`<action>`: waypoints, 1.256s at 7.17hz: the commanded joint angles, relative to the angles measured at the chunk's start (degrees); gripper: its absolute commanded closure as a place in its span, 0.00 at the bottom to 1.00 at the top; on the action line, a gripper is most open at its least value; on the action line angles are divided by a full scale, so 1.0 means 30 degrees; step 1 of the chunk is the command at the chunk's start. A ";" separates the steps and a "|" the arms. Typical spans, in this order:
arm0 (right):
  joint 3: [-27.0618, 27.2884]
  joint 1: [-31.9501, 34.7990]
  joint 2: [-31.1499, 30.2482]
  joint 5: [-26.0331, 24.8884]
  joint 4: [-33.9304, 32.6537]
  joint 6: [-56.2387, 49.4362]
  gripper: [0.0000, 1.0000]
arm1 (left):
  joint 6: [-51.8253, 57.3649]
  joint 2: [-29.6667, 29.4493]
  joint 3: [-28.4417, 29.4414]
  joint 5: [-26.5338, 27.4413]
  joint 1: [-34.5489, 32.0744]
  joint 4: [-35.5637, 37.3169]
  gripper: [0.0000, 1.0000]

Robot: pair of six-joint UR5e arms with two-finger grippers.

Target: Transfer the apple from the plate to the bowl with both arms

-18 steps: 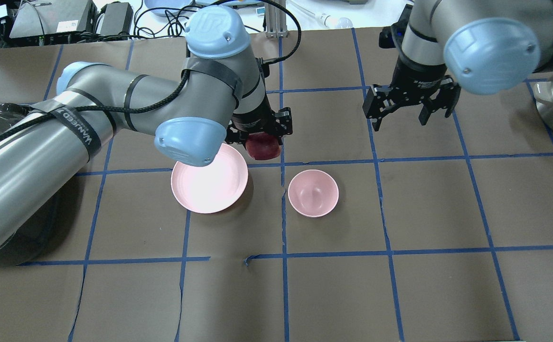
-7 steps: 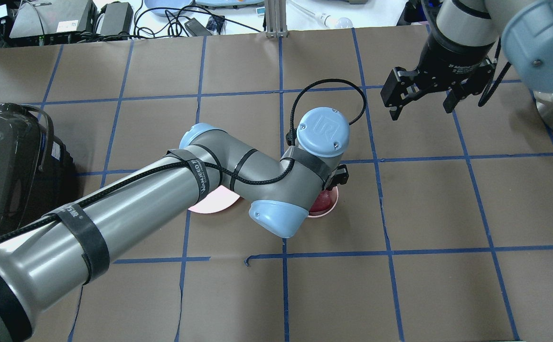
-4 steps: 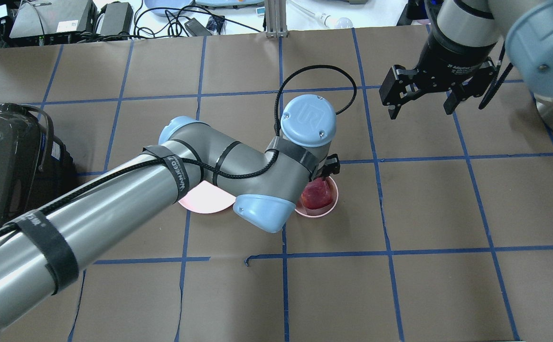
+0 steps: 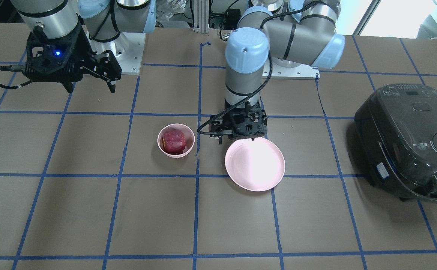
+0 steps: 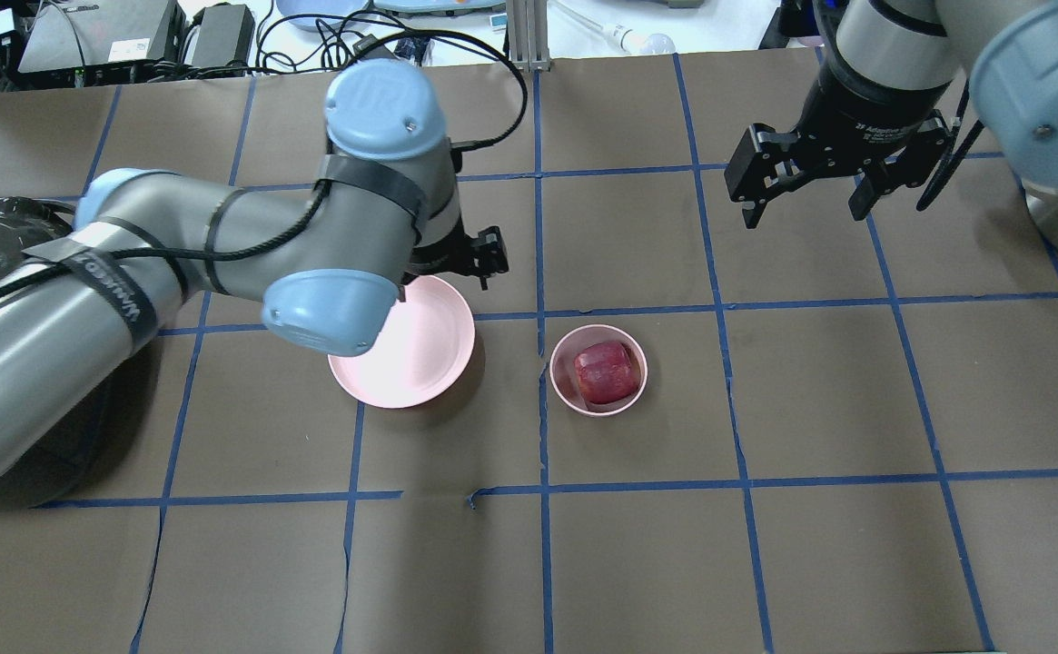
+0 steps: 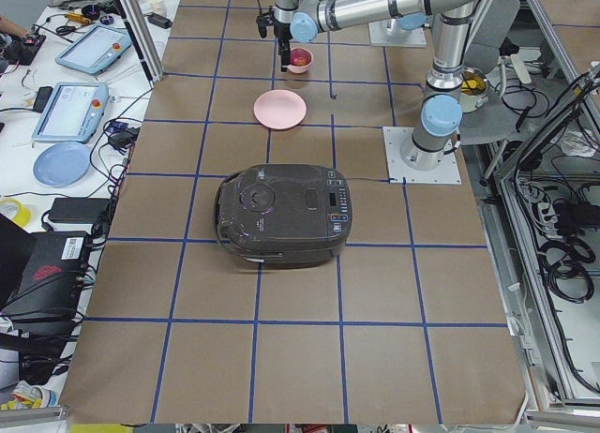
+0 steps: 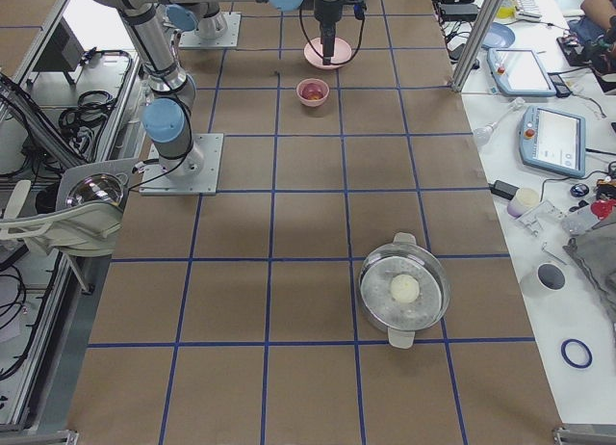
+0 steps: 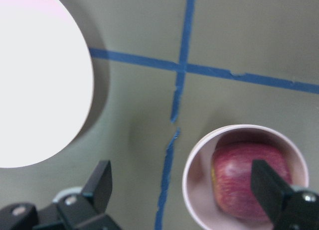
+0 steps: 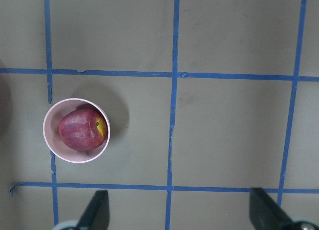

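Observation:
The dark red apple (image 5: 606, 372) sits inside the small deep pink bowl (image 5: 598, 411), also seen in the front view as apple (image 4: 173, 141) in bowl (image 4: 176, 155). The wide pink plate (image 5: 420, 354) is empty to the bowl's left. My left gripper (image 4: 237, 139) is open and empty above the plate's far edge, and its wrist view shows the plate (image 8: 35, 80) and the apple (image 8: 246, 177) between its fingers (image 8: 99, 185). My right gripper (image 5: 803, 211) is open and empty, high over the far right of the table, and its wrist view shows the apple (image 9: 82, 129).
A black rice cooker (image 4: 409, 142) stands at the table's left end. A steel pot (image 7: 404, 291) holding a white ball stands at the right end. Blue tape lines grid the brown table cover. Cables and devices lie beyond the far edge.
My left gripper let go of the apple in the bowl, rose and drew back left to the plate's far edge. My right gripper moved away to the far right, then held still.

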 commanded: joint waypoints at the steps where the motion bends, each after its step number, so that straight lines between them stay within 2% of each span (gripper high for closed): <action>1: -0.0010 0.0001 -0.0008 0.0007 0.0002 0.0001 0.00 | 0.3103 0.1922 0.0595 0.0072 0.2483 -0.2398 0.00; 2: -0.0010 0.0001 -0.0037 -0.0022 0.0002 0.0001 0.00 | 0.3317 0.2453 0.2312 -0.0131 0.2579 -0.4271 0.00; 3: -0.0010 -0.0028 -0.0008 -0.0023 -0.0027 0.0001 0.00 | 0.3725 0.2516 0.4591 -0.0191 0.2783 -0.7161 0.00; 4: 0.0019 -0.0028 -0.0008 0.0006 0.0002 0.0001 0.00 | 0.5005 0.2575 0.6035 -0.0192 0.2930 -0.8785 0.00; 9: 0.0048 -0.0028 0.0109 0.0035 -0.0027 0.0001 0.00 | 0.5399 0.2429 0.5877 -0.0690 0.2845 -0.8947 0.00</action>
